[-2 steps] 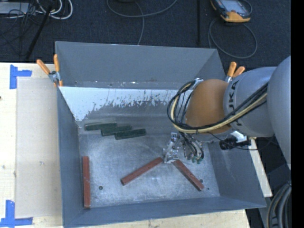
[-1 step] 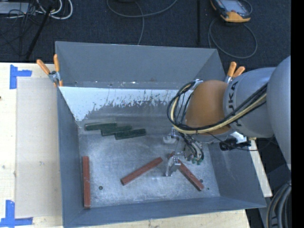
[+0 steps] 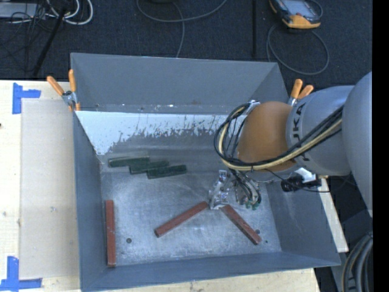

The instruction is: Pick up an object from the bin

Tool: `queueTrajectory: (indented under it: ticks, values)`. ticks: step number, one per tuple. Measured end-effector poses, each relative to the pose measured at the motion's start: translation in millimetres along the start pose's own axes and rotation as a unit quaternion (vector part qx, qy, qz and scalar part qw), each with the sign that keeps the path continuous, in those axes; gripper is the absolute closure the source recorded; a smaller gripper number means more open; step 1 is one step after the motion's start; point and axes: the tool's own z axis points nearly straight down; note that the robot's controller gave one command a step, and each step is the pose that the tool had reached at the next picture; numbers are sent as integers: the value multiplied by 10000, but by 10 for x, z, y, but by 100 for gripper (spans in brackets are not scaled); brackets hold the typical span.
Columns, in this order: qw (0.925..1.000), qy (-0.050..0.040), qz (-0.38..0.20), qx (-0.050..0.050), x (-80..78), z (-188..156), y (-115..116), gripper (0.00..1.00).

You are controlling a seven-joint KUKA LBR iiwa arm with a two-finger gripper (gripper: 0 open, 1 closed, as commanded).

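Your gripper (image 3: 220,200) is low over the floor of the bin (image 3: 182,90), right of centre, at the spot where 2 brown bars nearly meet; you cannot tell whether it is released or clenched. The longer brown bar (image 3: 182,219) runs down-left from it and the shorter brown bar (image 3: 242,225) down-right, each end-on to it. Farther off, 1 upright brown bar (image 3: 110,233) lies by the left wall and the dark green bars (image 3: 149,166) towards the back.

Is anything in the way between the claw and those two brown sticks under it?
Nothing visible. The claw hangs over where the two brown sticks meet; the green sticks lie away to the left.
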Motion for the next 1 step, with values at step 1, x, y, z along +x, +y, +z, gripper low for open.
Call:
queueTrajectory:
  ticks: [1]
  values:
    - [10000, 21, -3, 5, 15, 21, -3, 0]
